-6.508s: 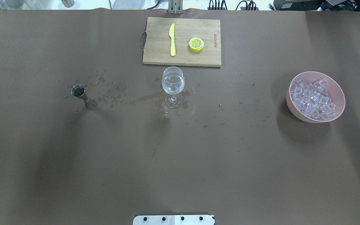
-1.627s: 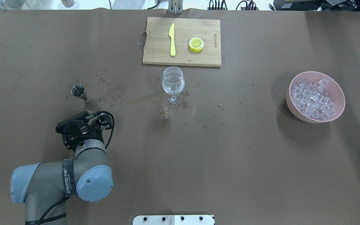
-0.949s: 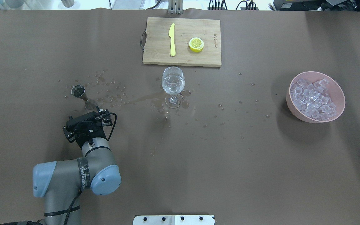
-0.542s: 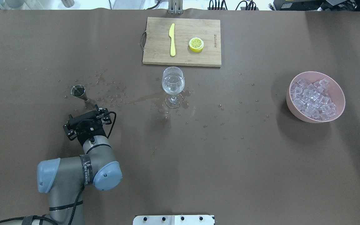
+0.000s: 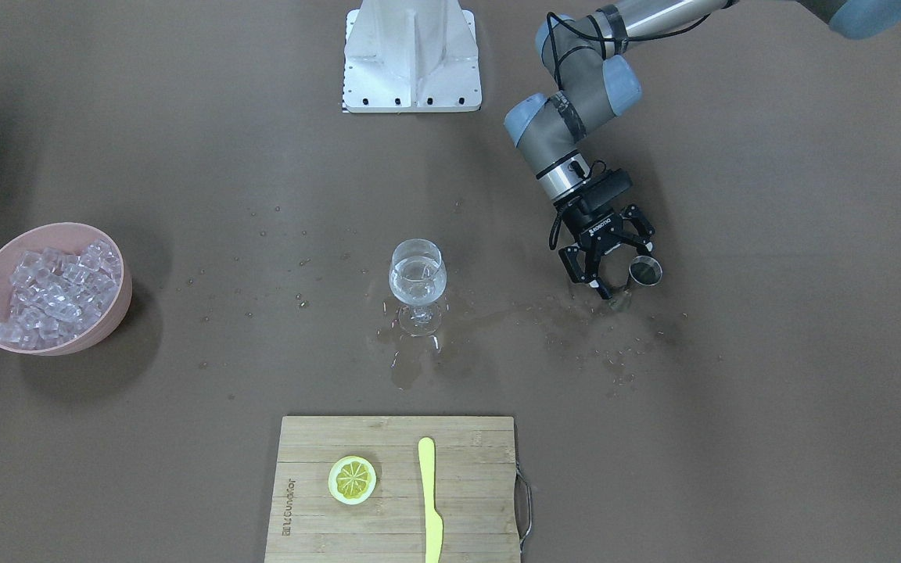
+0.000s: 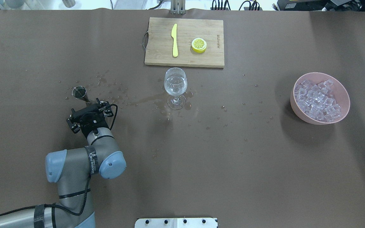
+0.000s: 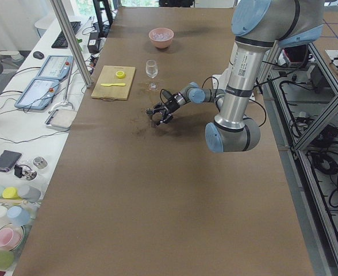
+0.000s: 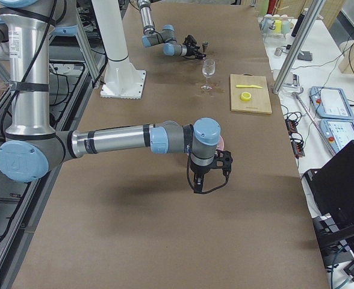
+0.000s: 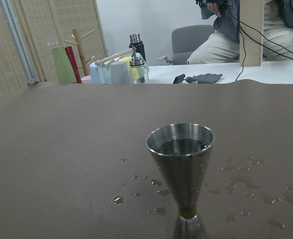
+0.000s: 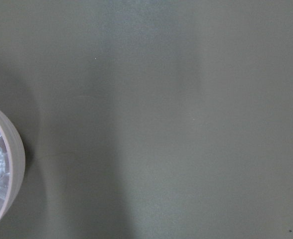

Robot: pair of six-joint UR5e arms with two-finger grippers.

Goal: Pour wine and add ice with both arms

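The wine glass (image 5: 418, 280) (image 6: 175, 85) stands mid-table, partly filled with clear wine. A steel jigger (image 5: 644, 272) (image 6: 79, 92) holding clear liquid stands to its left and fills the middle of the left wrist view (image 9: 181, 159). My left gripper (image 5: 621, 267) (image 6: 88, 107) is open, its jaws spread level with the jigger and close to it, not gripping it. The ice (image 5: 55, 285) (image 6: 318, 99) lies heaped in a pink bowl (image 5: 118, 309) (image 6: 344, 95). My right gripper (image 8: 208, 180) points down beside the bowl (image 10: 14, 159); it is open.
A wooden cutting board (image 6: 157, 53) (image 5: 466, 508) with a yellow knife (image 6: 174, 39) and a lemon slice (image 6: 199, 45) lies just beyond the glass. Spilled drops and a wet streak (image 6: 138, 101) run between jigger and glass. The white pedestal (image 5: 413, 55) is at the robot's edge.
My left arm came into the overhead view and its gripper moved forward, step by step, up to the jigger. Glass, bowl and board have not moved.
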